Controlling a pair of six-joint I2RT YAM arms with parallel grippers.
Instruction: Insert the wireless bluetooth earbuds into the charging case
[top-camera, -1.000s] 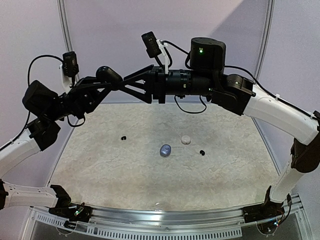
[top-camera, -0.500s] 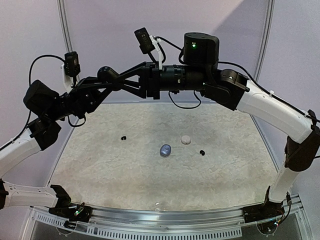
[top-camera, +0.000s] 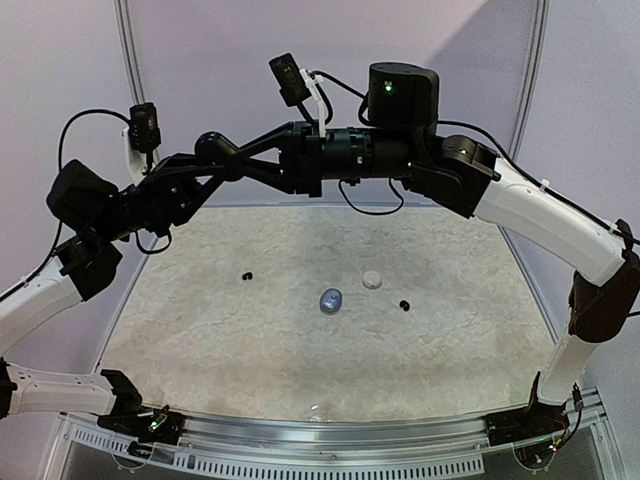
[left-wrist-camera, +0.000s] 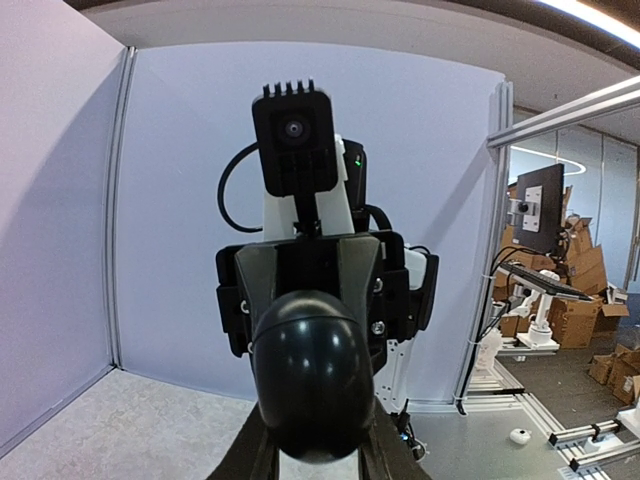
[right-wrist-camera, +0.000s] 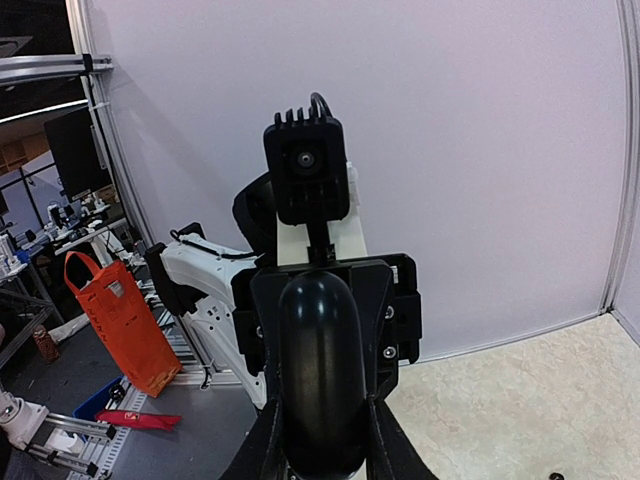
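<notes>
**Black case pinched in the air between both hands, buds waiting below**

The pale, speckled counter (top-camera: 450, 360) is carrying only a few small pieces around its middle. Both arms are reaching up and meeting high over its far edge, left of centre. There the left hand (left-wrist-camera: 318, 455) is gripping the glossy black charging case (top-camera: 217, 148) narrowly, its fingers pressing on the lower sides. The right hand (right-wrist-camera: 322, 450) is facing it head-on, and its fingers are also lying narrow against the case's flanks, so both appear to be holding the same shell.

Near the counter's middle a bluish-grey rounded piece (top-camera: 331, 300) is lying, with a smaller white round piece (top-camera: 372, 280) just beyond it toward the far edge. Both are too small to name as case or bud. A black earbud (top-camera: 246, 275) is sitting toward the left edge, and a second black earbud (top-camera: 404, 304) is sitting right of centre, well apart from the first.

The buds are probably very light, hard and slick, likely to squirt out of a hasty pinch. Taking one across its widest part with the fingertips looks safest. The smooth, rounded case may twist, so holding it low on its sides seems wise.
</notes>
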